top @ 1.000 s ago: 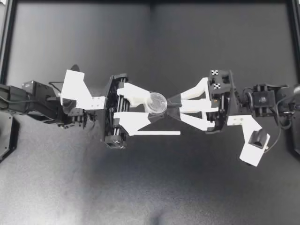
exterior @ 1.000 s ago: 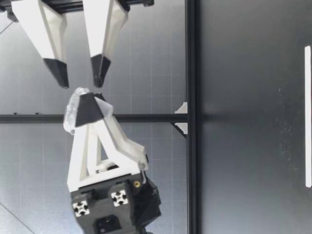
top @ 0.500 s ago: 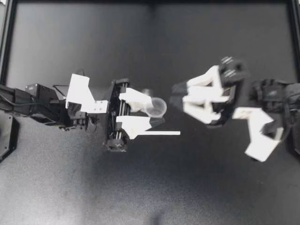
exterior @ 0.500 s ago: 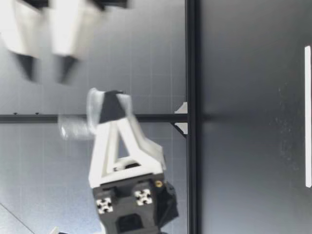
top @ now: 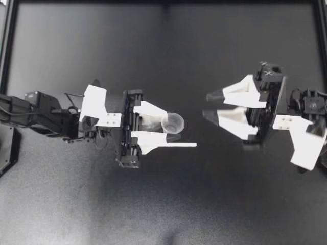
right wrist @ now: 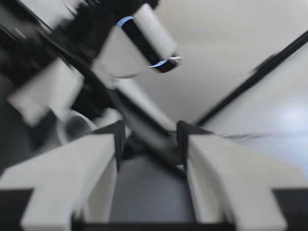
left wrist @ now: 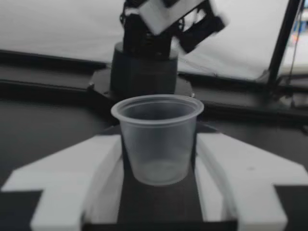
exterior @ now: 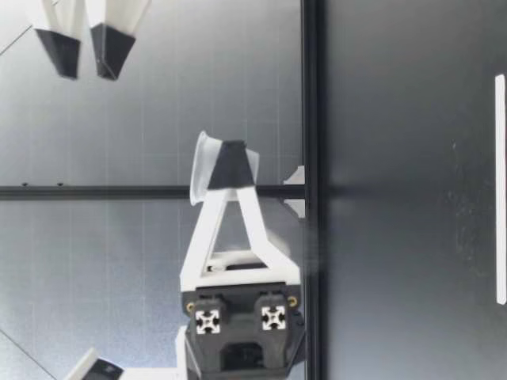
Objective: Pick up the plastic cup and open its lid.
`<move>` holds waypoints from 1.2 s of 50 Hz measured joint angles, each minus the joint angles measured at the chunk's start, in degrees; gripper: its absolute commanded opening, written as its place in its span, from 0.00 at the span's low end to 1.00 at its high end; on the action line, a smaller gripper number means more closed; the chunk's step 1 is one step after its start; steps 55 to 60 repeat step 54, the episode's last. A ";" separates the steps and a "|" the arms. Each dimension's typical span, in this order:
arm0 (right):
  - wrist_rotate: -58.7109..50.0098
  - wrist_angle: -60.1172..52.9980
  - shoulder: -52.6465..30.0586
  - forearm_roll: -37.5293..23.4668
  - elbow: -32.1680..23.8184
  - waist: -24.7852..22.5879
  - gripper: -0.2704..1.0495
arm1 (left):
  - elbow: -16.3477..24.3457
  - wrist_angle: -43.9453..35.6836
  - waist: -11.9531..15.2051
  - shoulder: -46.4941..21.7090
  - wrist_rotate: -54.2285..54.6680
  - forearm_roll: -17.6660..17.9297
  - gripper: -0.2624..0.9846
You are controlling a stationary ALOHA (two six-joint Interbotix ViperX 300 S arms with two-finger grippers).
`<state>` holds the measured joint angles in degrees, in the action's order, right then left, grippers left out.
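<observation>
left claw (top: 166, 127) pinching the clear plastic cup (top: 172, 122) by its sides, upright above the black bench (top: 163, 204), cup mouth open, right claw (top: 208, 104) well apart, spread and empty

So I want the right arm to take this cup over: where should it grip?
Probably the bare band under the rim, from the side facing away from my left gripper: the plastic cup stands near upright in its fingers, which cover the lower wall.

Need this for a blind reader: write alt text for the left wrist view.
A clear, lidless plastic cup stands upright, clamped between the white fingers of my left gripper. My right arm's dark base stands behind it.
</observation>
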<state>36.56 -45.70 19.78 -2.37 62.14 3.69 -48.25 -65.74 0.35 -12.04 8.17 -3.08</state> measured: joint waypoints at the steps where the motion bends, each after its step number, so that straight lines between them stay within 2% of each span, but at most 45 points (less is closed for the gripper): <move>1: -3.78 0.35 0.00 0.00 0.00 -0.18 0.58 | -0.26 0.35 0.00 0.35 -0.44 -0.09 0.43; 9: -28.04 2.11 -0.18 -0.09 0.00 -0.26 0.58 | -1.49 0.79 0.00 2.02 -1.32 0.00 0.43; 13: -36.21 3.16 -0.26 -0.09 0.00 -0.26 0.58 | -1.67 0.97 -0.09 2.11 -1.32 -0.09 0.43; 19: -42.01 4.66 -1.41 -0.62 0.00 -0.35 0.58 | -1.93 1.14 0.00 2.20 -1.85 -0.09 0.43; 30: -43.33 6.06 -4.57 -0.88 -0.26 -0.35 0.58 | -3.16 2.90 0.00 5.01 -4.31 -0.09 0.43; 45: -43.07 7.65 -5.36 -0.97 -0.70 -0.35 0.58 | -4.04 11.16 -0.09 11.25 -4.57 -0.09 0.43; 60: -43.07 7.73 -5.36 -0.97 -0.70 -0.35 0.58 | -4.83 12.39 0.00 12.57 -4.66 -0.09 0.43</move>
